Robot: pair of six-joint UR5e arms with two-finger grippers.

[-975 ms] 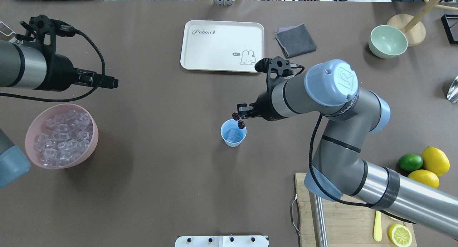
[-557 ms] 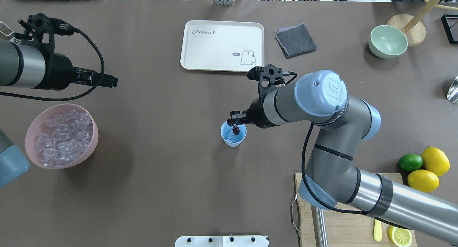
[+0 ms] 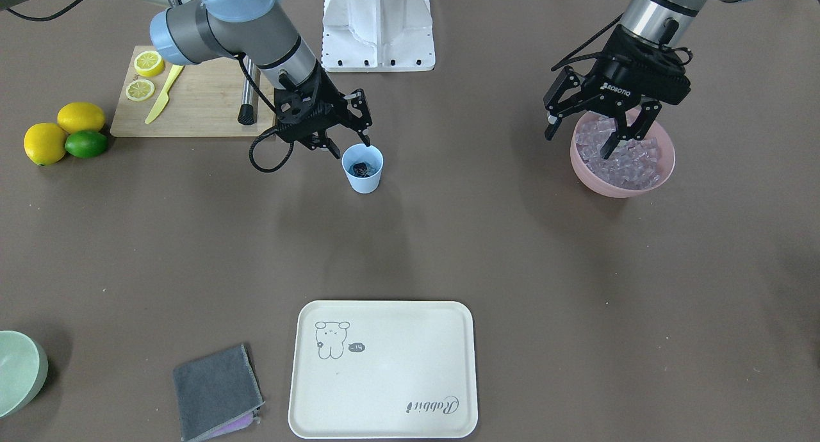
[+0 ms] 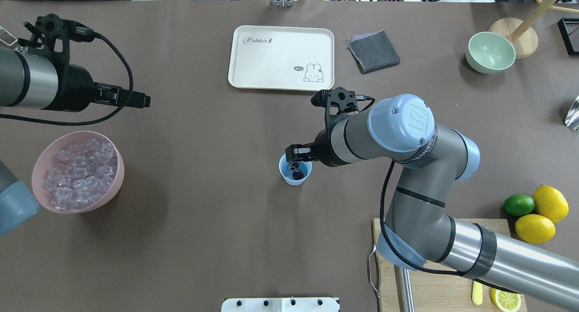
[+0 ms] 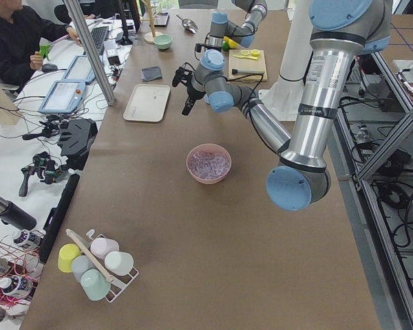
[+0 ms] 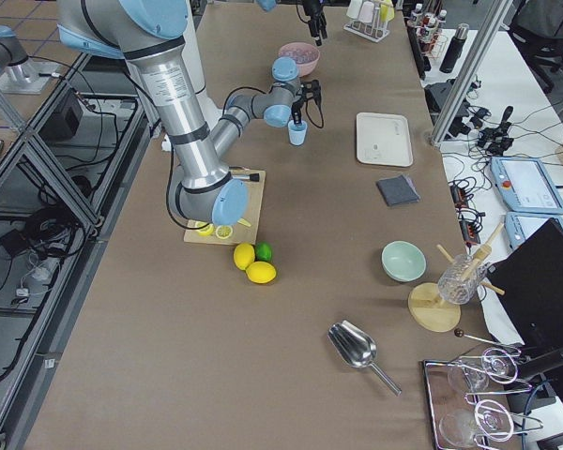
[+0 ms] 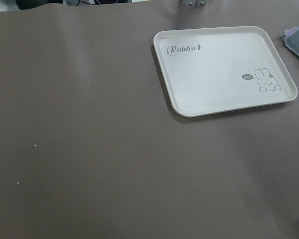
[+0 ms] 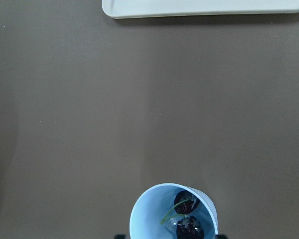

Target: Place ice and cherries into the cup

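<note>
The cherries (image 8: 188,225) lie inside the light blue cup (image 3: 364,182), just under the right gripper (image 3: 352,148) (jaws spread, released); open table (image 4: 203,176) surrounds it.

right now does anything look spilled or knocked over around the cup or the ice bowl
Nothing stands out. The cup stands upright with the cherries inside it. The ice sits in the upright pink bowl, and I see no cubes or fruit loose on the table near either.
</note>
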